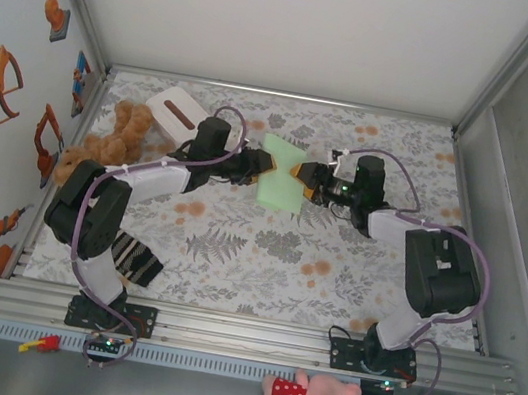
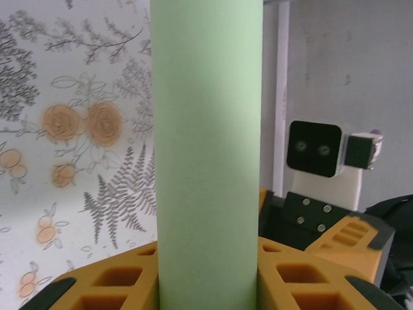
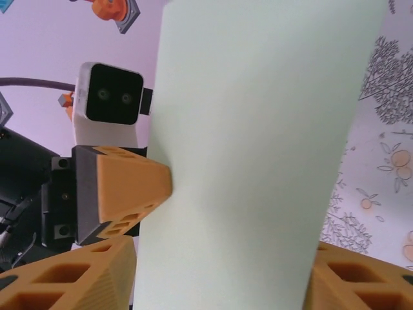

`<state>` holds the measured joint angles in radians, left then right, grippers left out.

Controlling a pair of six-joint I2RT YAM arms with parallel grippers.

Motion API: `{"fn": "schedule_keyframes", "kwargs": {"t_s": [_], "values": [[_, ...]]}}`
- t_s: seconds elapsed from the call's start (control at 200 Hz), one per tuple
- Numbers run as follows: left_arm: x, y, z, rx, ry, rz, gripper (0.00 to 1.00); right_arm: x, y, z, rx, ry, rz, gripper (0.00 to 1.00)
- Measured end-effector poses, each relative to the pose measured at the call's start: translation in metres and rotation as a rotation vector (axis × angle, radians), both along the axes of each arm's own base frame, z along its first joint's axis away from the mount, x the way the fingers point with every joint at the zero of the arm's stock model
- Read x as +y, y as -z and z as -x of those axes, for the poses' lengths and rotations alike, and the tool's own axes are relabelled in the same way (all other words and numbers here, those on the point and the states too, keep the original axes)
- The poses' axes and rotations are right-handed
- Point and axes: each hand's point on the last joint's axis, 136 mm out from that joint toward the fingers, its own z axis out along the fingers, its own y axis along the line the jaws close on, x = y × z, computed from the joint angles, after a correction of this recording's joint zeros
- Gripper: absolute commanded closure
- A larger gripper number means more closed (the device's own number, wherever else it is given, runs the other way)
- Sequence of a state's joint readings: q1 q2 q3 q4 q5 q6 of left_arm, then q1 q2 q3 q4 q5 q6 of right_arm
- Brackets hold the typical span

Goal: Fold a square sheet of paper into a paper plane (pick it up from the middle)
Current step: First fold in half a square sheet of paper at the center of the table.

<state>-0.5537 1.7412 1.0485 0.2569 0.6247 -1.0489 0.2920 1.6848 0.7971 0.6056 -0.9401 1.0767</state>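
From above, the pale green square sheet of paper [image 1: 282, 176] hangs over the middle of the flower-printed table [image 1: 266, 249], a little toward 12 o'clock. The left tool [image 1: 270, 163] meets it at its 9 o'clock edge and the right tool [image 1: 296, 171] at its 3 o'clock edge, tips pointing at each other. A white box with a dark slot [image 1: 174, 110] lies at 10 o'clock from the sheet.

In the left wrist view, the sheet [image 2: 210, 161] runs as a tall band from 6 to 12 o'clock. It stands between the left tool's two orange fingers [image 2: 122, 281], which press against both its sides and grasp it. The right tool sits at 4 o'clock of the band.

In the right wrist view, the sheet [image 3: 258, 155] rises from 6 o'clock between the right tool's spread orange fingers [image 3: 71, 278]. They do not clamp it yet. The left tool's orange fingertip [image 3: 132, 187] touches the sheet's 9 o'clock edge.
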Motion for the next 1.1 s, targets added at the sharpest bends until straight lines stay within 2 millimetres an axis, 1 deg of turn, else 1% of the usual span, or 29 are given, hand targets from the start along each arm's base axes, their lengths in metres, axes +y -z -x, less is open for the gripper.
{"fn": "schedule_keyframes", "kwargs": {"t_s": [0.03, 0.175, 0.235, 0.295, 0.336, 0.371, 0.441, 0.481, 0.546, 0.661, 0.731, 0.746, 0.796, 0.836, 0.926, 1.032, 1.097], "values": [[0.001, 0.002, 0.001, 0.001, 0.005, -0.009, 0.66, -0.001, 0.0, -0.001, -0.001, 0.003, -0.001, 0.55], [0.004, 0.013, 0.007, 0.014, 0.021, -0.045, 0.66, -0.001, -0.001, 0.0, -0.006, 0.002, -0.004, 0.75], [0.006, 0.016, 0.009, 0.019, 0.025, -0.055, 0.66, -0.001, -0.001, 0.0, -0.002, 0.003, -0.006, 0.86], [0.007, 0.018, 0.009, 0.02, 0.027, -0.062, 0.65, -0.001, -0.001, 0.0, 0.001, 0.004, -0.006, 0.94], [0.008, 0.019, 0.009, 0.021, 0.027, -0.066, 0.62, -0.001, 0.0, 0.0, 0.003, 0.003, -0.004, 1.0], [0.009, 0.02, 0.01, 0.023, 0.028, -0.072, 0.57, -0.001, 0.0, 0.0, 0.006, 0.003, -0.003, 1.0], [0.011, 0.023, 0.011, 0.022, 0.029, -0.089, 0.41, -0.002, 0.002, 0.0, 0.01, 0.006, 0.001, 1.0], [0.013, 0.024, 0.011, 0.017, 0.024, -0.104, 0.32, -0.003, 0.004, 0.0, 0.015, 0.011, 0.01, 1.0], [0.019, 0.028, 0.01, 0.015, 0.004, -0.139, 0.2, -0.005, 0.011, 0.001, 0.03, 0.02, 0.036, 1.0], [0.036, 0.035, 0.008, 0.005, -0.052, -0.214, 0.07, -0.013, 0.02, 0.004, 0.06, 0.045, 0.118, 1.0], [0.05, 0.037, 0.004, -0.004, -0.097, -0.256, 0.01, -0.019, 0.015, 0.004, 0.053, 0.063, 0.18, 1.0], [0.054, 0.037, 0.003, -0.007, -0.107, -0.265, 0.0, -0.02, 0.012, 0.003, 0.044, 0.066, 0.192, 1.0], [0.065, 0.036, 0.0, -0.019, -0.139, -0.29, 0.03, -0.025, 0.001, 0.002, 0.021, 0.082, 0.235, 1.0], [0.073, 0.034, -0.001, -0.028, -0.161, -0.31, 0.04, -0.029, -0.009, 0.001, -0.001, 0.094, 0.264, 1.0], [0.089, 0.024, -0.005, -0.067, -0.203, -0.343, 0.04, -0.041, -0.034, 0.003, -0.056, 0.125, 0.335, 1.0], [0.1, 0.011, -0.007, -0.116, -0.229, -0.365, 0.04, -0.051, -0.059, 0.008, -0.091, 0.148, 0.399, 1.0], [0.103, 0.004, -0.008, -0.141, -0.238, -0.369, 0.04, -0.054, -0.069, 0.009, -0.097, 0.153, 0.424, 1.0]]}}
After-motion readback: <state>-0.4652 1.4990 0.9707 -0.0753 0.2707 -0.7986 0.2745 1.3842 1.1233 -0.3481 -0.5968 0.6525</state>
